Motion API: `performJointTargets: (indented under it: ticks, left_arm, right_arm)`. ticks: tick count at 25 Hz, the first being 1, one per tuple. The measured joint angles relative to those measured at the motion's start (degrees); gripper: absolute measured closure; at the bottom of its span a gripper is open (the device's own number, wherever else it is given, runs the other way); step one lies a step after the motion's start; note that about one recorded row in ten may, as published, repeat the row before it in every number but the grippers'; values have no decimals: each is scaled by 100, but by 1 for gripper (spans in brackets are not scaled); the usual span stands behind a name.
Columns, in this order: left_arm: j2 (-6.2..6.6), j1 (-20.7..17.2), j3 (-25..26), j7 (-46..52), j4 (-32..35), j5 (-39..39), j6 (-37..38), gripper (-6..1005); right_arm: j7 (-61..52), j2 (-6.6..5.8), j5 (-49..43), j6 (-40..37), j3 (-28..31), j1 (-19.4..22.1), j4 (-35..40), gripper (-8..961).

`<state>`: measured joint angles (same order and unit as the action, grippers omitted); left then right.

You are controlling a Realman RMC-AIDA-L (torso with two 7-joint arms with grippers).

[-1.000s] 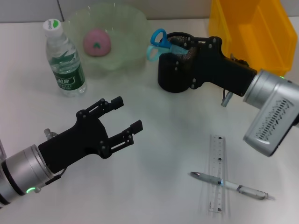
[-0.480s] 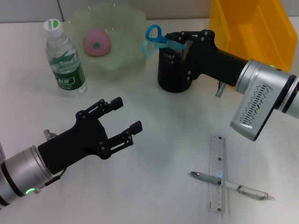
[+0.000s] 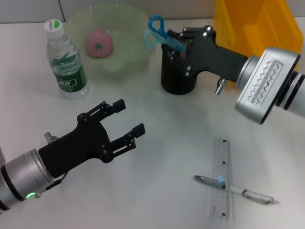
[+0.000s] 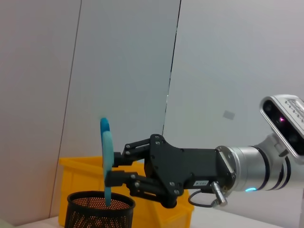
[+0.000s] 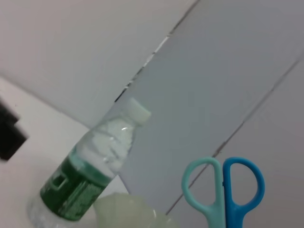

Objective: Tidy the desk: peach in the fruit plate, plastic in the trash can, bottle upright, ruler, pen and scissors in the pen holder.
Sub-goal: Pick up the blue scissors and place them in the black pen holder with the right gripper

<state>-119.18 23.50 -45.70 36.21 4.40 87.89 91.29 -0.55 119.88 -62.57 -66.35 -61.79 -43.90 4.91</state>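
The right gripper holds the blue plastic-handled scissors in its fingers, right over the black mesh pen holder. The scissors stand upright with the blades poking down into the pen holder and the handles up. This looks like the step of putting the scissors away. Next, the fingers need to let go so the scissors drop inside.

The left gripper hangs over the white tabletop, well in front of the pen holder, fingers wide and holding nothing.

The clear plastic ruler and the clear pen lying across it wait far in front of the pen holder.

The clear water bottle with a green label stands upright, and the pink peach sits in the pale green glass fruit plate. The label's writing is too small to read
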Motion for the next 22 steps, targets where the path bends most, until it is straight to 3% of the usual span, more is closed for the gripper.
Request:
performJointTargets:
  ticks: [6, 22]
  left_arm:
    - [0, 8, 0, 0, 0, 0, 3, 225]
    - [0, 32, -17, 0, 0, 0, 23, 224]
  right_arm:
    - [-647, 0, 477, 0, 0, -3, -73, 692]
    - [-2525, 0, 526, 374, 58, -8, -106, 681]
